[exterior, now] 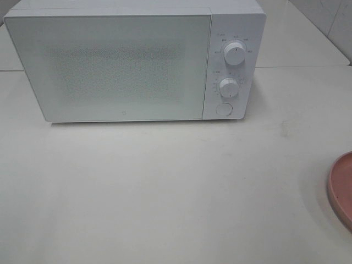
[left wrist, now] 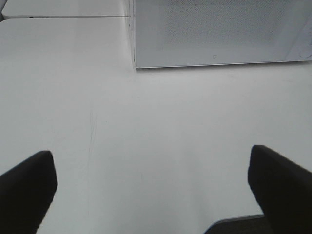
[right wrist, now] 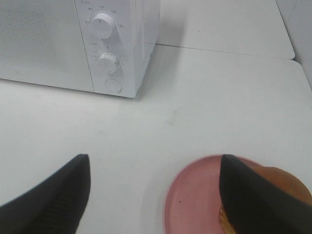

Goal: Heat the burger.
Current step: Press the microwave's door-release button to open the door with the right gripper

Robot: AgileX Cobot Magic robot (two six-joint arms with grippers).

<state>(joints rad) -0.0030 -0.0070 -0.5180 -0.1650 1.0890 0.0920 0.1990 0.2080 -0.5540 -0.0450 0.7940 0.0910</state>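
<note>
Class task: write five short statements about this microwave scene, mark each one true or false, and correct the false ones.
1. The door of the microwave is shut. True.
2. The burger lies inside the microwave. False: it sits on the pink plate, outside the microwave.
3. The left gripper is open and empty. True.
4. The control panel has three knobs. False: it has an upper knob, a lower knob and a round button.
5. The right gripper is shut on the burger. False: it is open and grips nothing.
</note>
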